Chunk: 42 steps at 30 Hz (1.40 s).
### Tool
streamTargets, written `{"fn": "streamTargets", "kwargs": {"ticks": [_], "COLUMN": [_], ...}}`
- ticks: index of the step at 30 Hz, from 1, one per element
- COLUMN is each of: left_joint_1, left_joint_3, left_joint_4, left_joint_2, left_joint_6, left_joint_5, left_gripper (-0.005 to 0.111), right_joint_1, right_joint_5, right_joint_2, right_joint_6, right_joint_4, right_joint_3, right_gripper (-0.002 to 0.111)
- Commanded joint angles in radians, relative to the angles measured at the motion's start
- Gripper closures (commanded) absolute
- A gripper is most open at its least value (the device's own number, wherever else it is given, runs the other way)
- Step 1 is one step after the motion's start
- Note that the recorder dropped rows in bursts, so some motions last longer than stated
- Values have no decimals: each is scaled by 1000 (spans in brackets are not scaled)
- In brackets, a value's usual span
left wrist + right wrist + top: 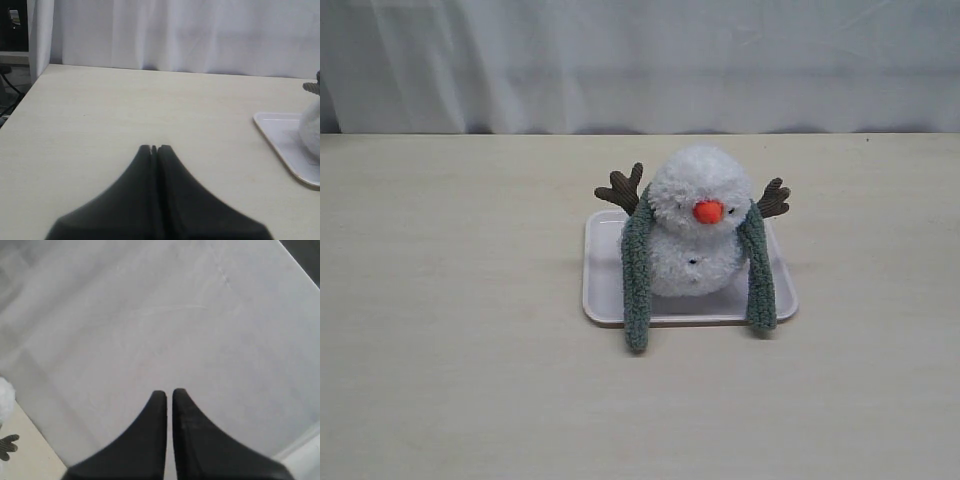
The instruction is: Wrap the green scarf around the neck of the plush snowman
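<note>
On my exterior feed the plush snowman sits upright a little above the centre of the frame, on a white tray resting on the pale surface. The green scarf hangs in two strands down either side of its body. The left-of-frame strand runs past the tray's front rim onto the surface, and the right-of-frame strand ends at the rim. I think the scarf passes behind the snowman's neck, but the back is hidden from me. It does not cross the front. The brown twig arms stick up beside the head, with a white curtain across the top of the frame.

Neither arm shows in that feed. My left pincer is clenched, tips pressed together and holding nothing, above bare surface with the tray off to one side. My right pincer is clenched and empty too, with only a thin slit between its tips, and it points at the curtain.
</note>
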Motion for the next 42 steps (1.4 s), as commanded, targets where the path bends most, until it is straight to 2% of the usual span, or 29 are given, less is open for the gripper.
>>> {"fn": "streamTargets", "kwargs": {"ticks": [1, 4, 29, 33, 34, 37, 38, 40, 42], "left_joint_1": [-8, -8, -8, -8, -8, -8, -8, -8, -8], "left_joint_3": [3, 3, 3, 3, 3, 3, 3, 3, 3], "left_joint_4": [3, 3, 3, 3, 3, 3, 3, 3, 3], "left_joint_2": [-3, -3, -3, -3, -3, -3, -3, -3, -3], "left_joint_6": [0, 0, 0, 0, 0, 0, 0, 0, 0], "left_joint_5": [-9, -9, -9, -9, -9, -9, -9, -9, -9], "left_gripper": [107, 107, 107, 107, 107, 107, 107, 107, 107], "right_joint_1": [-102, -140, -142, -142, -142, -142, -142, -142, -142], "right_joint_5": [-11, -11, -23, -177, -265, -705, -781, -871, -849], "right_joint_2": [-3, -3, -3, -3, -3, -3, -3, -3, -3], "right_joint_6": [68, 100, 139, 139, 139, 139, 139, 139, 139], "right_joint_4": [-23, -23, -16, -16, -16, -16, -16, -16, -16], "right_joint_3": [0, 0, -9, -9, -4, 76, 102, 149, 193], "right_gripper": [104, 104, 104, 104, 104, 104, 104, 104, 104]}}
